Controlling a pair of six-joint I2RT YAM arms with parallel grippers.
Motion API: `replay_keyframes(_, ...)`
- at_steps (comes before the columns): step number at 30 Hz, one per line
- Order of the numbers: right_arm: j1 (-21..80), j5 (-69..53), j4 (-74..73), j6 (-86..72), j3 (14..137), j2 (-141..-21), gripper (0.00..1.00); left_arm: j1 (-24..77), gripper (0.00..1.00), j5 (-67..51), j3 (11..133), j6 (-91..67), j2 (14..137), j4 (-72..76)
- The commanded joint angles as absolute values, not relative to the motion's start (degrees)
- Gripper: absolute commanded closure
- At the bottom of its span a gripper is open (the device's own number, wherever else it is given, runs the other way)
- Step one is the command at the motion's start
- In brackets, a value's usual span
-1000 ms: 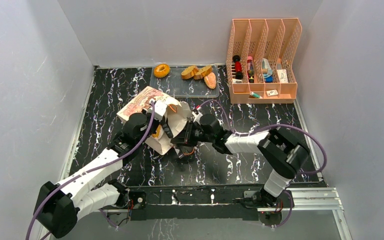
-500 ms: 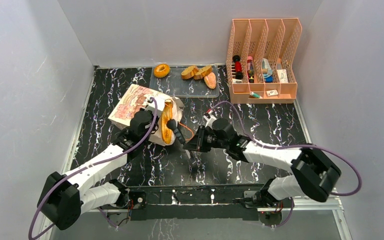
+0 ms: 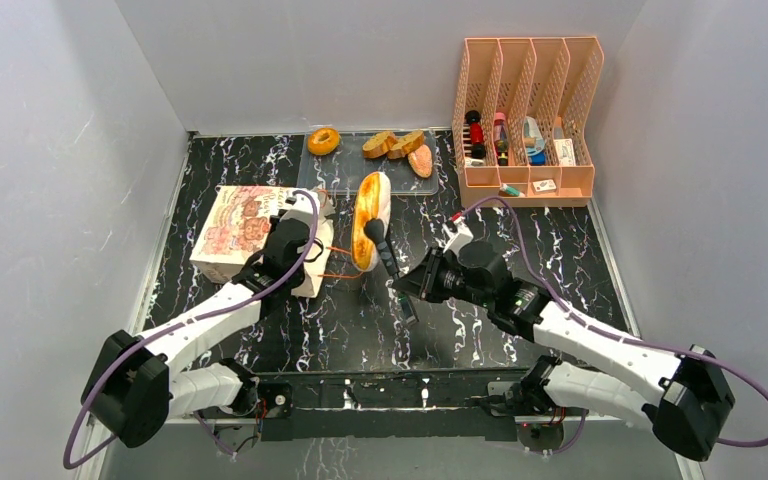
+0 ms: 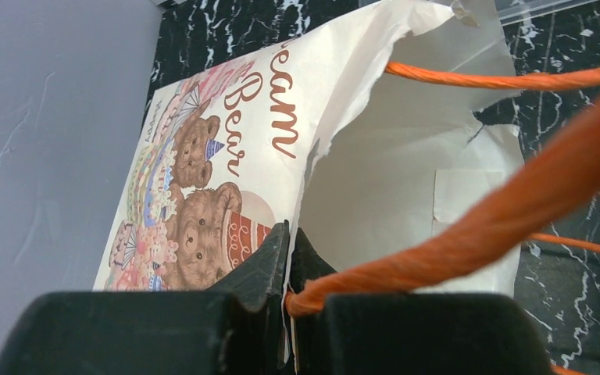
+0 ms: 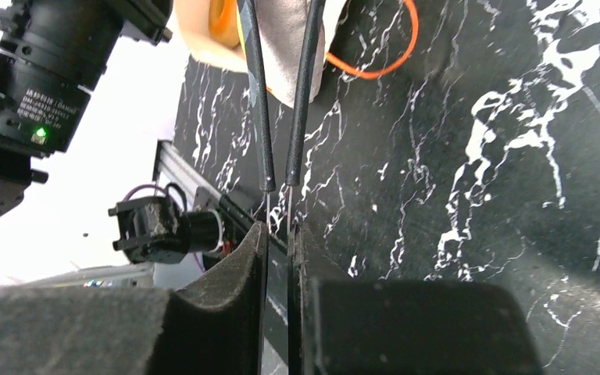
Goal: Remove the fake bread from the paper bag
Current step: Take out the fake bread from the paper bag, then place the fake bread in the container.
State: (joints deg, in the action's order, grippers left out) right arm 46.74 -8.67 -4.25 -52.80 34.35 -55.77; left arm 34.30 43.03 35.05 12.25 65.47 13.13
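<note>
Pins the paper bag (image 3: 240,225) by its torn rim in the clamped left gripper (image 4: 289,234), holds the long roll (image 3: 368,215) lifted clear of it in tongs (image 5: 259,117) squeezed by the right gripper (image 5: 280,234), and seemingly leaves only setting it down by the doughnut (image 3: 323,140), slices (image 3: 388,145) and bun (image 3: 421,160) on the clear tray (image 3: 345,172).

Plain booth, dark marbled counter.
Pale grey walls (image 3: 360,60) enclose three sides of a black, white-veined counter (image 3: 582,240); a peach mesh file rack (image 3: 525,120) stands in its far right corner, under even, soft light.
</note>
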Motion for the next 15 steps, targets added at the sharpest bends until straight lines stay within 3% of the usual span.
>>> replay_keyframes(1,46.5,-1.5,-3.3,-49.4,39.4,-56.4,1.0,34.3,1.0,48.7,38.0,9.7,63.2,11.1)
replay_keyframes(8,44.3,1.7,2.1,-41.9,48.2,-69.3,1.0,34.3,1.0,49.6,39.7,3.2,59.7,2.3)
replay_keyframes(15,36.1,-3.6,7.8,-38.9,63.8,-88.5,1.0,34.4,1.0,47.9,40.3,-1.5,54.3,-4.5)
